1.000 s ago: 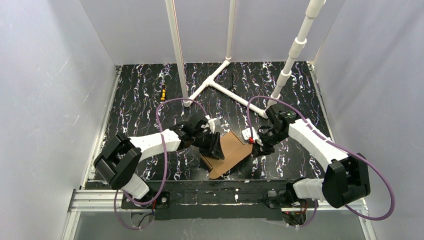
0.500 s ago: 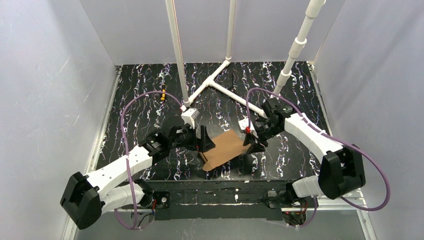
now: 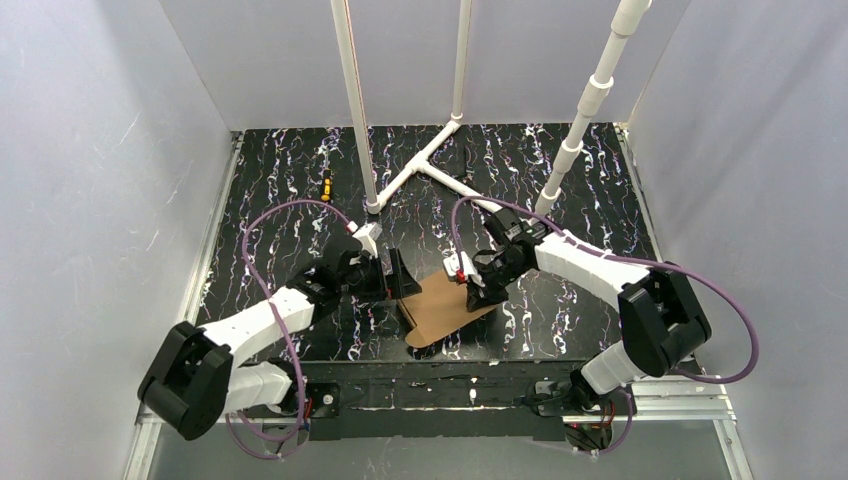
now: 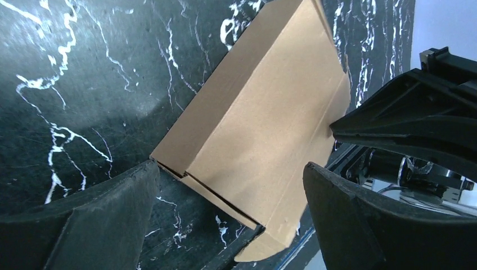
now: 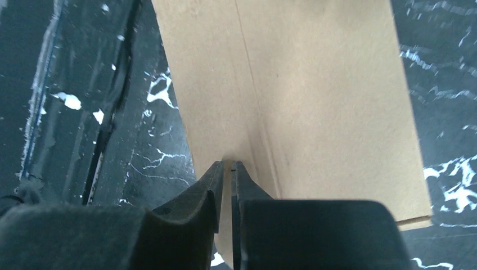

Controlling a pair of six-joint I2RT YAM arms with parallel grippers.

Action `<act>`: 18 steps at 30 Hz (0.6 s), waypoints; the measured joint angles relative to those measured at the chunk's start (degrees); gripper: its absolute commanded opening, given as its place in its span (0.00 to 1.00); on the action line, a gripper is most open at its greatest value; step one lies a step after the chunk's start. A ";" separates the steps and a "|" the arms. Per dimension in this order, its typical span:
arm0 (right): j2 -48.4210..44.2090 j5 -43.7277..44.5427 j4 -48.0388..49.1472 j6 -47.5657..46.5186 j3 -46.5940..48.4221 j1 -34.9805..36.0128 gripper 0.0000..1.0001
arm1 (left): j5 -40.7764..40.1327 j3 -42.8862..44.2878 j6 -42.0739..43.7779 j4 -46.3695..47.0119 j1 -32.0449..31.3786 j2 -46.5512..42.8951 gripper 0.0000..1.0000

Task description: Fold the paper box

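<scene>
The paper box [image 3: 440,308] is plain brown cardboard, folded shut into a flat package, lying near the table's front edge. In the left wrist view the paper box [image 4: 264,112] shows a closed lid seam and a rounded tab at its near corner. My left gripper [image 3: 403,280] stands open just left of the box, its fingers [image 4: 112,214] straddling a box corner without touching. My right gripper [image 3: 476,293] is at the box's right edge. Its jaws [image 5: 226,164] are shut to a thin slit, tips down against the cardboard [image 5: 320,84]. Nothing shows clamped between them.
A white pipe frame [image 3: 440,165] lies on the black marbled table [image 3: 280,210] behind the box, with upright pipes rising from it. A small yellow and black object [image 3: 325,185] sits at the back left. Grey walls close in both sides. A metal rail [image 3: 470,395] runs along the near edge.
My left gripper opened wide and drew back left off the box. My right gripper closed a little more and moved left. The box slid left.
</scene>
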 measured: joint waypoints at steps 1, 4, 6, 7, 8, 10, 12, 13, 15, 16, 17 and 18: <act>0.44 1.20 0.48 0.31 -0.48 0.07 0.18 | 0.42 -0.22 -0.83 0.66 0.00 0.92 0.97; 1.92 4.59 1.75 1.09 -0.87 0.07 0.18 | 1.42 -0.48 -4.11 1.62 0.00 5.25 0.93; 2.56 6.40 2.78 1.81 -0.87 0.11 0.18 | 1.88 -0.70 -5.99 1.92 0.00 7.78 0.91; 2.67 6.99 3.06 2.03 -0.87 0.11 0.18 | 2.01 -0.87 -6.64 2.01 0.02 8.44 0.90; 2.75 7.52 3.41 2.21 -0.87 0.11 0.19 | 2.10 -1.20 -7.17 2.16 0.02 8.83 0.87; 2.75 8.07 3.65 2.51 -0.83 0.11 0.21 | 2.12 -1.44 -8.07 2.58 0.07 8.79 0.84; 2.75 8.00 3.37 2.86 -0.70 0.11 0.25 | 2.01 -1.57 -8.63 2.60 0.07 8.81 0.75; 2.73 7.82 2.97 2.84 -0.52 0.11 0.28 | 2.01 -1.70 -8.90 2.64 0.07 8.81 0.70; 2.71 6.91 1.53 2.54 0.33 0.11 0.34 | 1.86 -2.05 -9.90 2.69 0.07 9.03 0.59; 2.62 6.54 0.94 2.32 0.79 0.11 0.37 | 1.86 -2.14 -10.45 2.73 0.07 9.27 0.51; 2.45 6.05 0.15 2.14 1.40 0.09 0.40 | 1.95 -2.14 -11.21 2.89 0.07 9.73 0.48; 2.12 5.49 -0.57 2.10 1.95 -0.04 0.42 | 2.05 -2.14 -12.22 3.21 0.09 10.16 0.47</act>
